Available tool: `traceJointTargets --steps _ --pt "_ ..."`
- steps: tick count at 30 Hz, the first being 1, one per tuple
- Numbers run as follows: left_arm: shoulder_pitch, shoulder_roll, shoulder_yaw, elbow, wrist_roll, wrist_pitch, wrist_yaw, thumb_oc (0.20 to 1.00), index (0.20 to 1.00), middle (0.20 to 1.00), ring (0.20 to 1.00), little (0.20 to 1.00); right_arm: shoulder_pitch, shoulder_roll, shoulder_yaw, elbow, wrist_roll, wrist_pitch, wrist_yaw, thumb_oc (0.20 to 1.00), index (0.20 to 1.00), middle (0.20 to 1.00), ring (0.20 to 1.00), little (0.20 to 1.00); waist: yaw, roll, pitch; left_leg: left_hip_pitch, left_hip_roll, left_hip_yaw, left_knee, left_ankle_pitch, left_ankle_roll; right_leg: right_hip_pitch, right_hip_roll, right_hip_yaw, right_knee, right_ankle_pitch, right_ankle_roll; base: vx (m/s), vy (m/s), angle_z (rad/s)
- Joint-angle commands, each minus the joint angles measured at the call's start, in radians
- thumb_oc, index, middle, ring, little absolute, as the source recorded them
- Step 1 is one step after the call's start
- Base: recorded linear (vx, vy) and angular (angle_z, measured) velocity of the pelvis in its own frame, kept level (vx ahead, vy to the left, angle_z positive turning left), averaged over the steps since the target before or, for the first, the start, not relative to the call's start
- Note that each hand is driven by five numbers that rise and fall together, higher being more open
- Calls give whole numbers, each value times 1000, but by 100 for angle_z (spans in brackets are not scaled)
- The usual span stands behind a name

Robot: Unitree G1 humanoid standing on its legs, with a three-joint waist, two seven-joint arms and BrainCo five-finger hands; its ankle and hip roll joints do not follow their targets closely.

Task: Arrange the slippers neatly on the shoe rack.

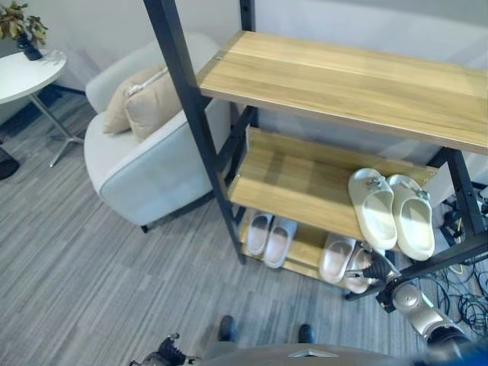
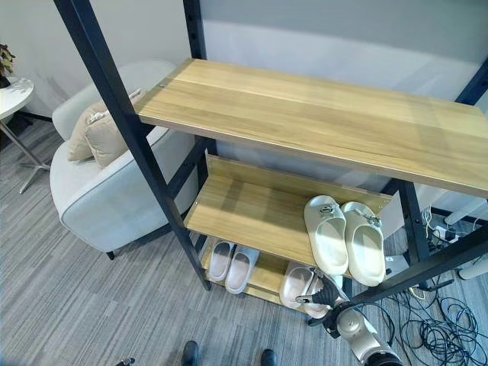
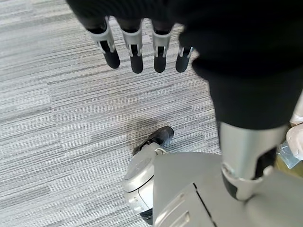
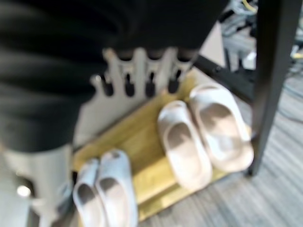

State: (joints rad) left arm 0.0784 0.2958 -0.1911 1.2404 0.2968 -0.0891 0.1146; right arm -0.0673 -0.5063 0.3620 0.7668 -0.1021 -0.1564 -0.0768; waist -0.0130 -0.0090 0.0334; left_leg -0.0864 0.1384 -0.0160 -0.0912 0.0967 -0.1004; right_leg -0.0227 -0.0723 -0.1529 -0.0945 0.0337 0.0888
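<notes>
The wooden shoe rack (image 1: 343, 84) has black posts and three shelves. A cream pair of slippers (image 1: 393, 210) lies side by side on the right of the middle shelf. On the bottom shelf a pale white pair (image 1: 269, 235) lies at the left and a beige pair (image 1: 335, 259) at the right. My right hand (image 1: 377, 268) hovers just in front of the beige pair (image 4: 182, 144), open, its straight fingers (image 4: 137, 75) holding nothing. My left hand (image 3: 136, 47) hangs low over the carpet at the lower left, open and empty.
A light grey armchair (image 1: 145, 168) with beige cushions (image 1: 145, 99) stands left of the rack. A round white table (image 1: 27, 72) is at the far left. Cables (image 1: 457, 297) lie on the floor right of the rack. Grey striped carpet (image 1: 91, 267) spreads in front.
</notes>
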Motion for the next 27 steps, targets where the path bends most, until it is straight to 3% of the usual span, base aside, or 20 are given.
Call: traceJointTargets --steps 1,14,21,27 --pt "-41 38 -16 68 17 2 -5 1000 1000 1000 1000 1000 -10 16 -23 -28 18 -20 -1 1000 1000 1000 1000 1000 5 -36 -3 -18 22 10 4 -20 -16 2 -75 -17 22 10 88 0 0 0" --pt "-50 37 -13 88 6 7 -25 1000 1000 1000 1000 1000 78 105 0 184 -11 11 48 1000 1000 1000 1000 1000 4 -55 -26 5 21 10 4 -26 -16 19 -72 -16 27 6 89 0 0 0" --pt "-40 31 4 104 -27 9 -46 1000 1000 1000 1000 1000 129 149 -66 326 28 29 47 1000 1000 1000 1000 1000 -3 -51 -39 19 18 16 4 -30 -14 30 -75 -13 27 4 90 0 0 0" --pt "-21 21 51 99 -141 -1 -70 1000 1000 1000 1000 1000 188 175 -283 510 223 59 22 1000 1000 1000 1000 1000 -23 -33 -53 24 11 21 4 -32 -12 29 -79 -4 21 13 95 -1 5 0"
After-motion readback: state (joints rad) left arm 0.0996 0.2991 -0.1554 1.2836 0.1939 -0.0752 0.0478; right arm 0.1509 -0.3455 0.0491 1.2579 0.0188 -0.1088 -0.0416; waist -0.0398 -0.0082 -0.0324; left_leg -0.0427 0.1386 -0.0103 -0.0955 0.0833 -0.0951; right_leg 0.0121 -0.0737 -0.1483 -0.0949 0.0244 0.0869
